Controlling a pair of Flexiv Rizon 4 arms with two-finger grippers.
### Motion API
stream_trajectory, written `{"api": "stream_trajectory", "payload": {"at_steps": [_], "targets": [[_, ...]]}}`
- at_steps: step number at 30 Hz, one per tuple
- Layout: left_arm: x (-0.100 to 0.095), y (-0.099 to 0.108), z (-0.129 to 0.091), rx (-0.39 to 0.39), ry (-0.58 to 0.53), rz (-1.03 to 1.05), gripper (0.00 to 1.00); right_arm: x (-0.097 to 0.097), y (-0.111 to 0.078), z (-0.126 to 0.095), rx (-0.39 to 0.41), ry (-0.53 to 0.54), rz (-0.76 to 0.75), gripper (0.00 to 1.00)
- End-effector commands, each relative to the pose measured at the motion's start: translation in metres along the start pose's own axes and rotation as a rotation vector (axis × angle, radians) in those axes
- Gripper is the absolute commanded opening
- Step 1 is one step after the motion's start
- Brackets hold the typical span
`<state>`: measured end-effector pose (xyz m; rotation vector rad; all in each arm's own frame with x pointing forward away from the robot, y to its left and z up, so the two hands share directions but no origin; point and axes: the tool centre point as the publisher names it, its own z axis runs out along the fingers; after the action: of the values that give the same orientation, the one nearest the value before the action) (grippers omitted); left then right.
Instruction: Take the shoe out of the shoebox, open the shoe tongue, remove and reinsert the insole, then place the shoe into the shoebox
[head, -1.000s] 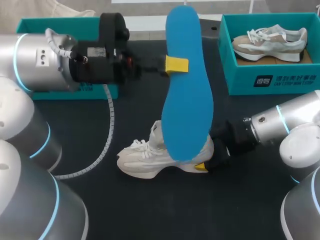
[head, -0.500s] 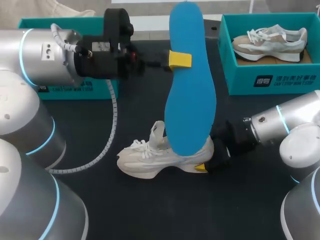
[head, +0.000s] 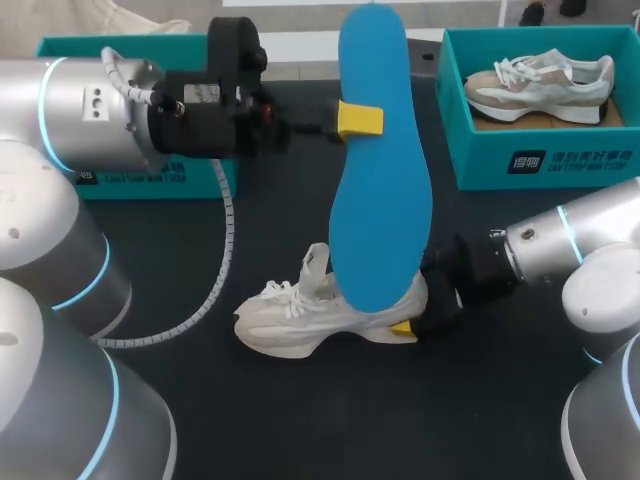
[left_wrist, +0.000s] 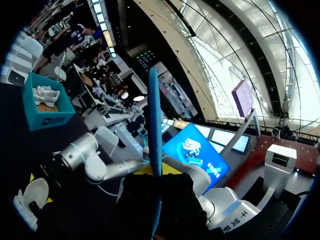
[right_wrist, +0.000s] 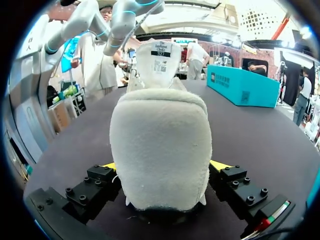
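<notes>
A blue insole (head: 380, 220) hangs upright over the table with my left gripper (head: 358, 120) shut on its upper part. The left wrist view shows the insole (left_wrist: 154, 125) edge-on, rising from between the fingers. Below it a white shoe (head: 300, 315) stands on the black table, toe to the left, its ankle opening hidden behind the insole's lower end. My right gripper (head: 418, 308) is at that heel, open wide. In the right wrist view the heel (right_wrist: 160, 145) fills the space between the two yellow tips (right_wrist: 222, 165), and the tongue stands up beyond it.
A teal shoebox (head: 480, 165) at the back right holds a second, beige and white shoe (head: 540, 85). Another teal box (head: 60, 50) stands at the back left, partly behind my left arm. A white spiral cable (head: 215, 270) hangs from that arm to the table.
The left arm shifted slightly right with the insole, then held still. The right gripper's fingers spread a little wider around the heel. The shoe stayed put.
</notes>
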<state>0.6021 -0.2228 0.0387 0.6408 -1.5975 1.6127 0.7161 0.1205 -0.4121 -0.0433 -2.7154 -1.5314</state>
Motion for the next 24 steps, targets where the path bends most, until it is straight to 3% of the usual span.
{"api": "stream_trajectory", "payload": {"at_steps": [1,6,11,18,24], "targets": [[-0.001,0.001,0.002,0.002,0.001,0.000,0.00,0.004,0.007,-0.009,0.038,-0.002,0.011,1.00],[-0.001,0.001,0.002,0.002,0.001,0.000,0.00,0.008,0.008,-0.022,0.082,-0.013,0.028,1.00],[-0.001,0.001,0.002,0.002,0.001,0.000,0.00,0.020,0.016,-0.049,0.175,-0.053,0.076,1.00],[-0.001,0.001,0.002,0.002,0.001,0.000,0.00,0.034,0.046,-0.085,0.319,-0.099,0.126,1.00],[-0.001,0.001,0.002,0.002,0.001,0.000,0.00,0.025,0.073,-0.089,0.440,-0.140,0.133,1.00]]}}
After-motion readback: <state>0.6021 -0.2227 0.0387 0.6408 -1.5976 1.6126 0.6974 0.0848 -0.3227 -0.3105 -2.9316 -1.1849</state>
